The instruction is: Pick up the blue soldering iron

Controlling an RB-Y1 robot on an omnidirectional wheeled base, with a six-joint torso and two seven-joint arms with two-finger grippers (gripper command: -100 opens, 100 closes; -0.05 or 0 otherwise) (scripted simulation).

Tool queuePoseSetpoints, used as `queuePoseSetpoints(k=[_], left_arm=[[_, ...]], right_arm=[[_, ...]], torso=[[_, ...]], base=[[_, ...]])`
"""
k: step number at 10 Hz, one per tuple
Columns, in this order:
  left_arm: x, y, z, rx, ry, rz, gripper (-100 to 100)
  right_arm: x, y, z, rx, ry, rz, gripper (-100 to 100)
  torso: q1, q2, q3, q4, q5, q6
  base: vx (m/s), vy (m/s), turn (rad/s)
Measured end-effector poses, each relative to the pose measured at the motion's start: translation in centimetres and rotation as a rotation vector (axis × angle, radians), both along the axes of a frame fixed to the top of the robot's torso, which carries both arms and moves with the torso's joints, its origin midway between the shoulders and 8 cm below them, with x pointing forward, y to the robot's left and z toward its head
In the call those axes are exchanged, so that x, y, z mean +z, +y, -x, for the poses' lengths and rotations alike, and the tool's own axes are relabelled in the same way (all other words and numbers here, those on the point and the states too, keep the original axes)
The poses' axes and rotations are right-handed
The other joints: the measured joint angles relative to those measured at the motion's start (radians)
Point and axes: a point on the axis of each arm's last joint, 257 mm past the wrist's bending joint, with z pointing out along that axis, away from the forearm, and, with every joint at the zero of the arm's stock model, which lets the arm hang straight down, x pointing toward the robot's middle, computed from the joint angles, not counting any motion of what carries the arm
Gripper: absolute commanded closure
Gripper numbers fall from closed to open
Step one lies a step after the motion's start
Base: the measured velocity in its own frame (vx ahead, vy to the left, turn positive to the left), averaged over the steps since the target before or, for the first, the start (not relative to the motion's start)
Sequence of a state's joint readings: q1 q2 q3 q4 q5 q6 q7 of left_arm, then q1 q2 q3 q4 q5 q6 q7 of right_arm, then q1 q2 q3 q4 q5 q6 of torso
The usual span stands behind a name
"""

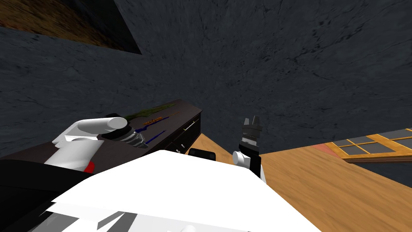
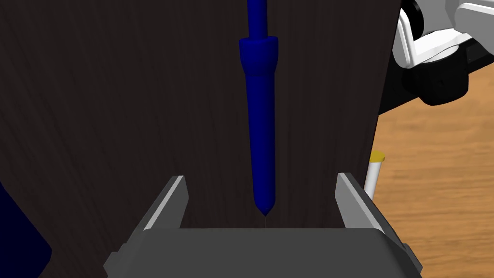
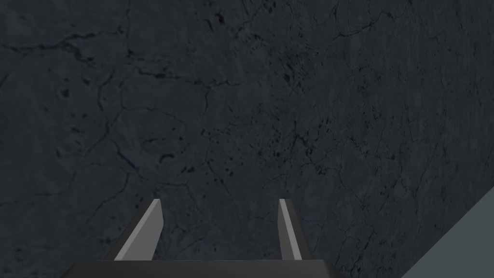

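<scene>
Approach step. Left gripper spread, straddling tapered end of blue soldering iron on dark worktop. Next: advance, probably lower, then close. Right gripper, mid-frame, spread, idle.

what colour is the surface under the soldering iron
Very dark brown, nearly black, faintly grained; the surface shows best in the left wrist view.

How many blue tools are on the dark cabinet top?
2. One blue soldering iron lies ahead of the open left gripper, near the front edge of the dark cabinet; a second blue tool lies beside it, farther from that edge. My left arm may hide others.
</scene>
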State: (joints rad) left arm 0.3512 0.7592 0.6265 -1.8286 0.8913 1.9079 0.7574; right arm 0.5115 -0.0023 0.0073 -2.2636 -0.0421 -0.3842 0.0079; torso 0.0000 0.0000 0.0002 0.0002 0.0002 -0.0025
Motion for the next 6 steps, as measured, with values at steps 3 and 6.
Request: queuePoseSetpoints(k=[3,6], left_arm=[[0.15,0.10,-0.09,-0.001,-0.002,-0.003,100],[0.15,0.10,-0.09,-0.001,-0.003,-0.003,-100]], right_arm=[[0.00,0.00,0.00,0.000,0.000,0.000,0],[0.00,0.00,0.00,0.000,0.000,0.000,0]], torso=[[0.003,-0.002,-0.002,-0.001,0.004,0.000],[0.004,-0.002,-0.002,-0.002,0.004,0.000]], base=[[0.000,0.000,0.000],[-0.004,-0.007,-0.011]])
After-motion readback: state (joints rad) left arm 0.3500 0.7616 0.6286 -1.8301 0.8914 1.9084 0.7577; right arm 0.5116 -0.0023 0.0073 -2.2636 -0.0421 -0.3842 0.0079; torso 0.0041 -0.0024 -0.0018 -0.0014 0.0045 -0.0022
